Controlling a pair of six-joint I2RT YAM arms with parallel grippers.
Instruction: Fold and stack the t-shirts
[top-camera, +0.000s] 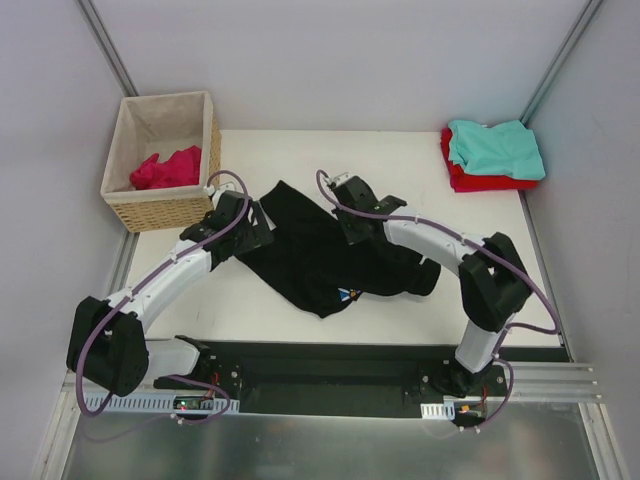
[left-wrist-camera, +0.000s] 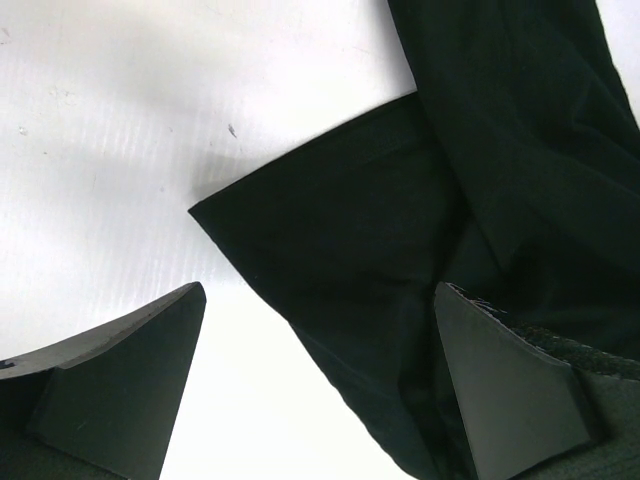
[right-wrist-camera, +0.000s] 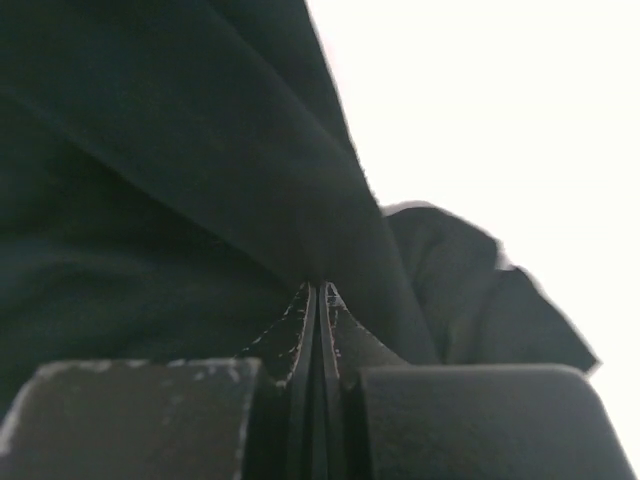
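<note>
The large black t-shirt (top-camera: 320, 265) lies crumpled on the white table between my two arms. A corner of the black t-shirt (left-wrist-camera: 350, 230) sits under my left gripper (left-wrist-camera: 320, 295), which is open wide at the shirt's left edge (top-camera: 258, 224); one finger is over bare table and the other over the cloth. My right gripper (right-wrist-camera: 320, 285) is shut on a fold of the black t-shirt (right-wrist-camera: 200, 180), near its upper edge (top-camera: 346, 210). A folded teal t-shirt (top-camera: 497, 146) rests on a red t-shirt (top-camera: 478, 183) at the back right. The magenta-pink t-shirt (top-camera: 166, 169) lies bunched in the basket.
The wicker basket (top-camera: 160, 205) with beige lining stands at the table's back left corner, close to my left arm. Grey walls enclose the table on three sides. A black strip and metal rail run along the near edge by the arm bases.
</note>
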